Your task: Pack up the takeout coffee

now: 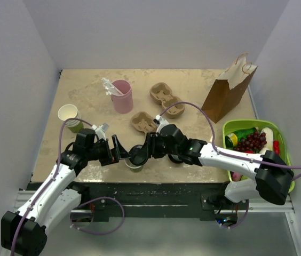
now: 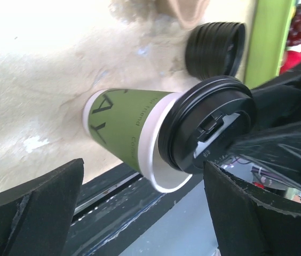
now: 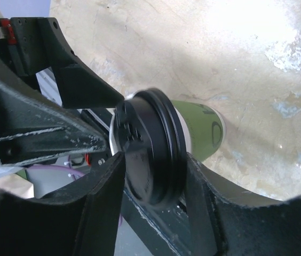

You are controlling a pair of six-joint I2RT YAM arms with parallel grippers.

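Observation:
The takeout coffee [image 2: 121, 125], a small olive-green paper cup, stands at the table's near edge between the two arms [image 1: 134, 166]. Its black lid [image 2: 209, 130] sits tilted on the white rim, one side lifted off. My right gripper [image 3: 150, 200] is shut on that lid [image 3: 150, 154], one finger on each side of its rim. In the top view the right gripper [image 1: 141, 152] reaches in from just right of the cup. My left gripper [image 2: 142, 213] is open just left of the cup [image 1: 119, 150], its fingers [image 2: 30, 213] spread wide and touching nothing.
A stack of black lids [image 2: 214, 49] lies to the right of the cup. Further back stand a pink tumbler [image 1: 122, 96], a stack of lidless paper cups [image 1: 69, 116], two cardboard carriers [image 1: 161, 93] [image 1: 144, 122] and a brown paper bag [image 1: 229, 90]. A green basket [image 1: 285, 140] of food sits at the right.

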